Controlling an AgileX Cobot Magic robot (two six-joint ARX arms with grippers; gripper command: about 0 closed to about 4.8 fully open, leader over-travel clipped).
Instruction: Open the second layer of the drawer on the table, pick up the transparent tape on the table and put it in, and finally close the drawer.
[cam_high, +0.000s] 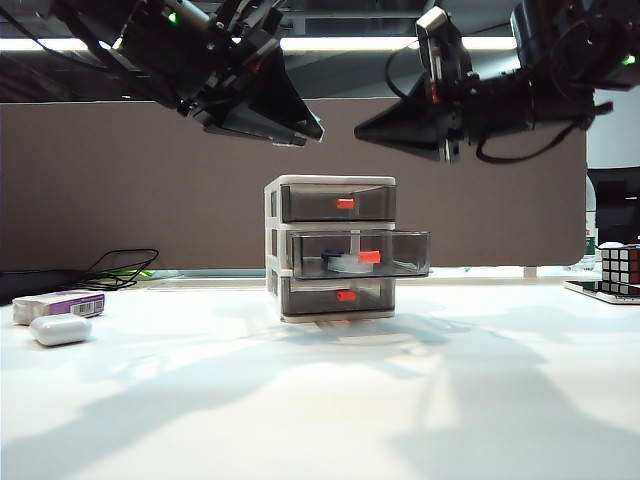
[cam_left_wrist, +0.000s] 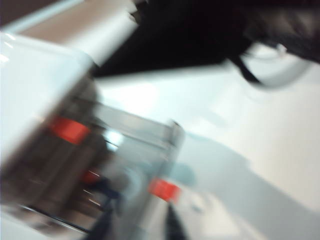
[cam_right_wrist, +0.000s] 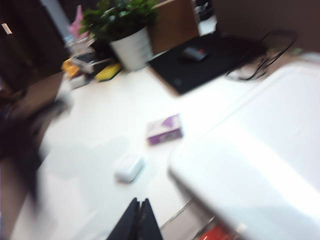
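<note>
1. Left claw (cam_high: 312, 128) hanging high above the drawer unit (cam_high: 330, 248), clear of it; jaw state impossible to tell
2. Right claw (cam_right_wrist: 138, 220) pinched together, empty, likewise raised above the unit
3. Second layer of the drawer (cam_high: 362, 255) pulled out below both claws, transparent tape (cam_high: 345, 262) lying inside
4. Judged remaining: pushing that layer in

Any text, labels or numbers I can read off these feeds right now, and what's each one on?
None can be read.
Purple-and-white box: a white barcode label on its end, print too small; blurred in the right wrist view.
White rounded case: no marking visible.
Drawer unit: only plain red-orange handles, no lettering.
Cube at the table's right edge: coloured squares only.
Left wrist view: too blurred for any print.
</note>
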